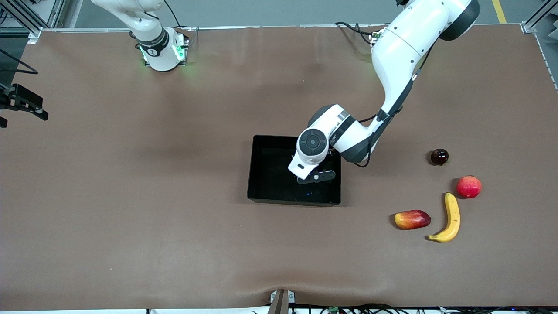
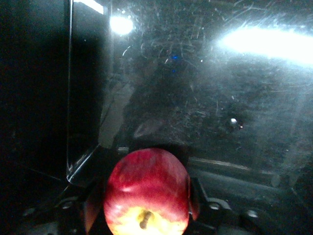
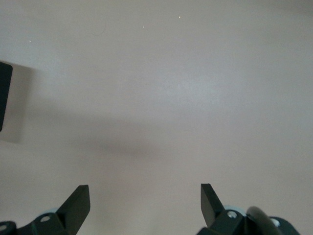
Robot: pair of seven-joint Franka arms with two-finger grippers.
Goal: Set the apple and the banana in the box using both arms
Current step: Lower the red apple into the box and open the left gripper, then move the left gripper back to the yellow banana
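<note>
The small round red apple (image 2: 146, 193), glossy-skinned with a yellowish patch around its brown stem dimple, sits between the dark fingers (image 2: 90, 208) of the left gripper (image 1: 316, 176), which is low inside the shallow black rectangular box (image 1: 261, 174); whether those fingers press the fruit or have let go of it cannot be told. The box's glossy floor is finely scratched and throws back bright patches of light, and its thin upright wall meets the floor at a sharp corner close to the apple. The box rests near the middle of the matte brown table (image 1: 130, 218). Toward the left arm's end of the table lies the long curved yellow banana (image 1: 449, 218), smooth and tapering to a point at each end. Just beside it, farther from the front camera, is a larger plain pinkish-red round fruit (image 1: 469, 186); an oblong red-and-yellow fruit (image 1: 412, 219) lies beside the banana toward the box, and a small dark glossy round fruit (image 1: 439, 156) is farther still. The right gripper (image 3: 145, 203) waits over bare table, its black angular fingers spread wide with nothing between them.
</note>
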